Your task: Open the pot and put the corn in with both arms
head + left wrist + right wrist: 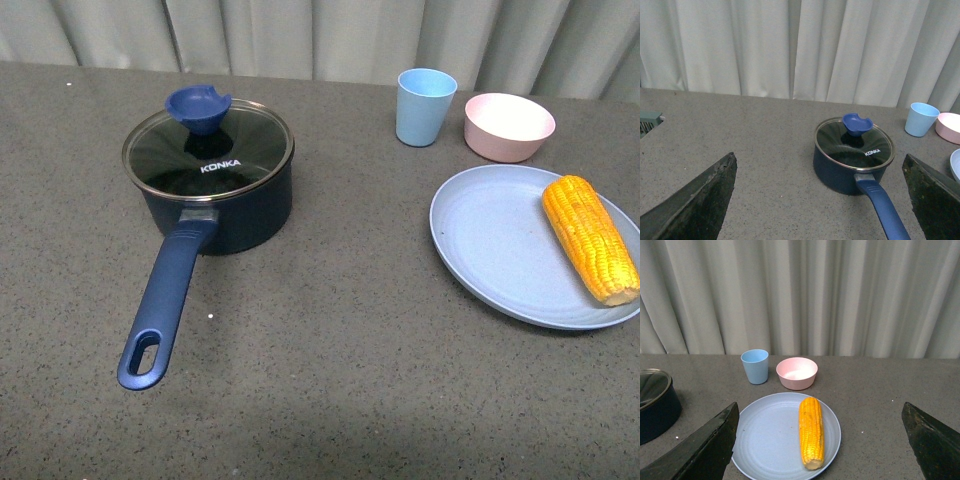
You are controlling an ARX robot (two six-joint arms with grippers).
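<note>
pot (842, 175) beyond left gripper (818, 156), corn (811, 432) beyond right gripper (820, 405)

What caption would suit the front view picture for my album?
Lidded navy pot at left; corn cob lying on a blue plate at right.

Right wrist view's edge cuts off the pot (657, 412).

One pot (250, 212), one corn cob (590, 238), one plate (490, 240), one cup (425, 108), one bowl (508, 128).
</note>
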